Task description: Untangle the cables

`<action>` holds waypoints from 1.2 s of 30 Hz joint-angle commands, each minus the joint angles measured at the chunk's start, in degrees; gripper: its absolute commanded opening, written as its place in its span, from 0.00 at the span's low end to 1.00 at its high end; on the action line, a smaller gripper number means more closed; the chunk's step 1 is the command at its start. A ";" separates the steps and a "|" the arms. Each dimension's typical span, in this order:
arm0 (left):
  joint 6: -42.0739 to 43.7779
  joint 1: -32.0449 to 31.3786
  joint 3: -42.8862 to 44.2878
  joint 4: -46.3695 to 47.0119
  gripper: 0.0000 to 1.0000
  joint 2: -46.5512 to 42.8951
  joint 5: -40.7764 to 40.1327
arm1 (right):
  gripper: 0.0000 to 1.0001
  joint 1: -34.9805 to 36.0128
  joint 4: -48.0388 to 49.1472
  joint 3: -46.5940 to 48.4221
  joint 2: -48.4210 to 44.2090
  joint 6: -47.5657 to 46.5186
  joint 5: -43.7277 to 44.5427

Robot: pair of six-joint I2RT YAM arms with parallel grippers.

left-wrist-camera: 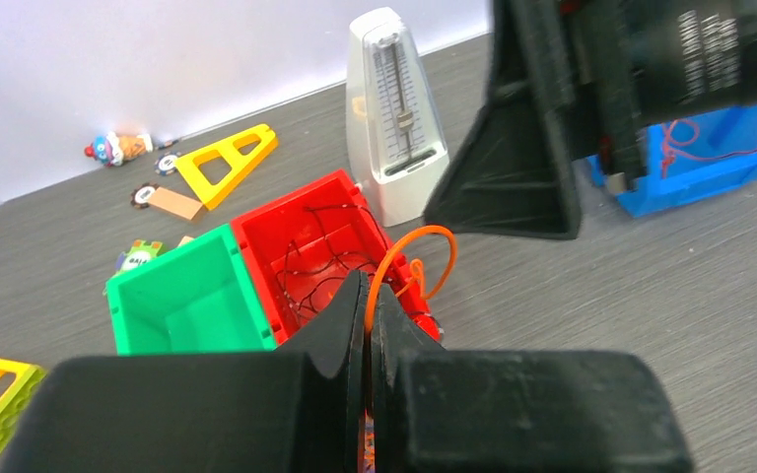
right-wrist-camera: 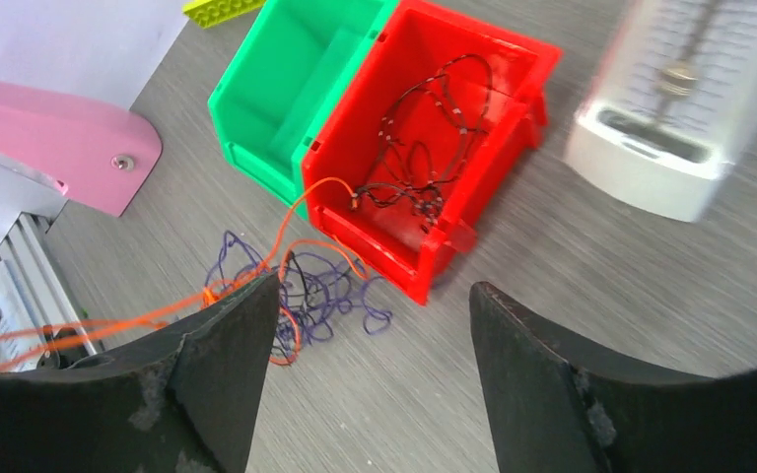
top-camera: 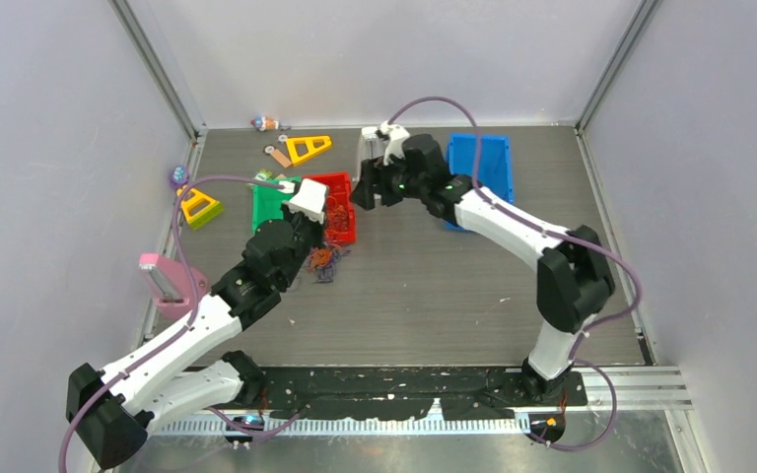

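The cables (top-camera: 324, 262) lie as a small clump of purple, orange and black strands on the table in front of the red bin (top-camera: 344, 235). In the right wrist view the clump (right-wrist-camera: 308, 292) lies by my left finger. A black cable (right-wrist-camera: 432, 128) lies inside the red bin (right-wrist-camera: 513, 59). My left gripper (left-wrist-camera: 370, 296) is shut on an orange cable (left-wrist-camera: 406, 244), which loops up above the bin's corner; it shows in the top view (top-camera: 321, 239) over the clump. My right gripper (right-wrist-camera: 375, 305) is open and empty, hovering right of the red bin (top-camera: 364, 193).
A green bin (top-camera: 272, 204) adjoins the red one. A white metronome (top-camera: 372, 150) stands behind them. A blue bin (top-camera: 480, 163) at the back right holds a red cable (left-wrist-camera: 715, 138). Yellow triangles (top-camera: 308, 148), a pink object (top-camera: 166, 281) and small toys lie at the left.
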 commanded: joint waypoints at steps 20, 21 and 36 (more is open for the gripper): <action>2.11 -0.06 8.47 -7.67 0.00 -3.87 -5.99 | 0.42 7.44 5.35 16.16 23.62 9.83 -2.05; 2.01 0.01 8.88 -8.25 0.00 -3.61 -6.51 | 0.39 7.62 5.36 16.55 24.47 10.08 -1.69; -6.09 1.44 16.50 -25.73 0.00 -6.90 -3.62 | 0.41 7.63 2.20 22.87 24.14 7.65 2.13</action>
